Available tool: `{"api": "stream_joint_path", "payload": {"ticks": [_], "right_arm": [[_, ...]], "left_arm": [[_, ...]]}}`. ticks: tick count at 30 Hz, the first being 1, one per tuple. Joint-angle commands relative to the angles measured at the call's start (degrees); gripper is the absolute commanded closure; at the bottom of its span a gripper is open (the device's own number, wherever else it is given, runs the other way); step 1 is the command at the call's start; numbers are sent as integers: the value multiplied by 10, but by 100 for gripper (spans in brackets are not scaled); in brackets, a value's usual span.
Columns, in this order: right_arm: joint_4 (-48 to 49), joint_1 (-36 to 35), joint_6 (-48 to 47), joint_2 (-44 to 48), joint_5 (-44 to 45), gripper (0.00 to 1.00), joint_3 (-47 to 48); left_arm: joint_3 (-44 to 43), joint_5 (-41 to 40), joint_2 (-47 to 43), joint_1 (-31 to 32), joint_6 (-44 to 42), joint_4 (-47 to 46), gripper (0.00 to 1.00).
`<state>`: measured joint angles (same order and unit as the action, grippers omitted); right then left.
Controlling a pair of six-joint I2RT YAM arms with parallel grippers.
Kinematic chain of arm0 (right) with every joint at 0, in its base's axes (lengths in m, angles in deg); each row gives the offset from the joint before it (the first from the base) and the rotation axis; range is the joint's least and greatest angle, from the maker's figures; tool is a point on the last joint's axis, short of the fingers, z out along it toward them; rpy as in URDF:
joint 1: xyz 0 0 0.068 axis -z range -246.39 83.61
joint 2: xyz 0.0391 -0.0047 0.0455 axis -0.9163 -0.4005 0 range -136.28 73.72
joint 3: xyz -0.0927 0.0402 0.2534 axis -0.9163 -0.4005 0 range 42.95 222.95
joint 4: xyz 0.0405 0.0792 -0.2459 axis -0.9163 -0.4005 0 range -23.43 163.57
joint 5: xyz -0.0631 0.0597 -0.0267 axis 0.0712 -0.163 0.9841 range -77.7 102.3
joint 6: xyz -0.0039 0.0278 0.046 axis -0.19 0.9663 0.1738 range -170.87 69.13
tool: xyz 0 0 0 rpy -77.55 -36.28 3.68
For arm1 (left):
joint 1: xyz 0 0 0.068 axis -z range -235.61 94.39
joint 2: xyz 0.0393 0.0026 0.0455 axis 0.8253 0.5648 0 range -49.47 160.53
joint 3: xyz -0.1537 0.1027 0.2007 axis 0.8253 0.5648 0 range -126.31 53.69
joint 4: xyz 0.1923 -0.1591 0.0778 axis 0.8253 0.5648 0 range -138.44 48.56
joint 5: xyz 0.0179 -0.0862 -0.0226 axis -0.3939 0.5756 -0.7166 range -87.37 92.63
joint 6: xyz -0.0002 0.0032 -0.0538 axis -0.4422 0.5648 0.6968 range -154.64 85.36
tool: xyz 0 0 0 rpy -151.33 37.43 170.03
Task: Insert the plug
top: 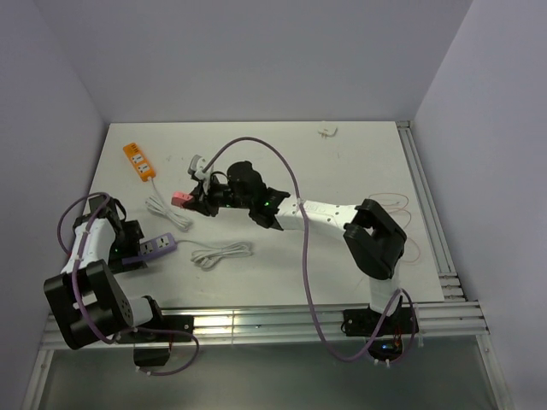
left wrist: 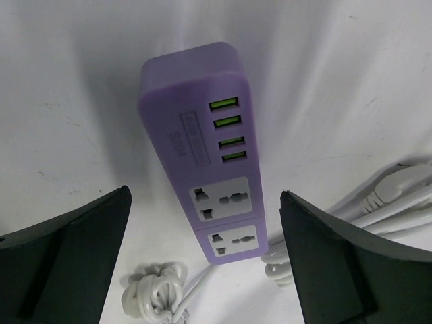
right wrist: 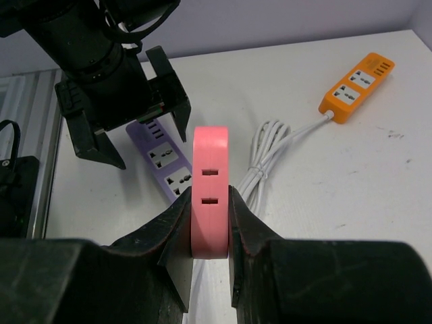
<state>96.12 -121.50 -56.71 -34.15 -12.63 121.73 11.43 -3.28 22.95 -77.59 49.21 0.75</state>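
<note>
White tabletop [top: 342, 162], pale walls [top: 256, 51]; right end effector [right wrist: 209, 202] clenching plug [right wrist: 210, 155]; left end effector [left wrist: 206, 196] released, astride lilac strip [left wrist: 196, 101].

In the right wrist view, the lower end of the flat salmon-pink plastic block [right wrist: 210, 169] is buried between the black fingers [right wrist: 177, 226] of the right gripper [right wrist: 210, 199]. That block and the left gripper [right wrist: 150, 145] also cover part of the long lilac plastic power strip [right wrist: 162, 160]. The left wrist view cuts off its own fingers [left wrist: 67, 256] and the bundled white cords [left wrist: 378, 202] at its edges. From above, the tiny white object [top: 327, 131] at the far edge of the white table [top: 367, 162] is too small to identify.
</note>
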Motion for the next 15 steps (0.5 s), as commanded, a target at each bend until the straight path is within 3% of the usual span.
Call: {"api": "stream_joint_path", "payload": {"ticks": [1, 4, 8, 15], "right_arm": [[0, -9, -10, -11, -6, 100, 31], [-14, -14, -17, -22, -4, 100, 44], [-27, -23, -29, -32, 5, 100, 58], [-59, -43, -45, -51, 16, 100, 92]], "left_arm": [[-9, -14, 13, -4, -3, -6, 3], [-5, -16, 20, -10, -11, -15, 3], [-7, -16, 55, -17, -27, -22, 10], [-3, -11, 73, -18, -79, -52, 38]]}}
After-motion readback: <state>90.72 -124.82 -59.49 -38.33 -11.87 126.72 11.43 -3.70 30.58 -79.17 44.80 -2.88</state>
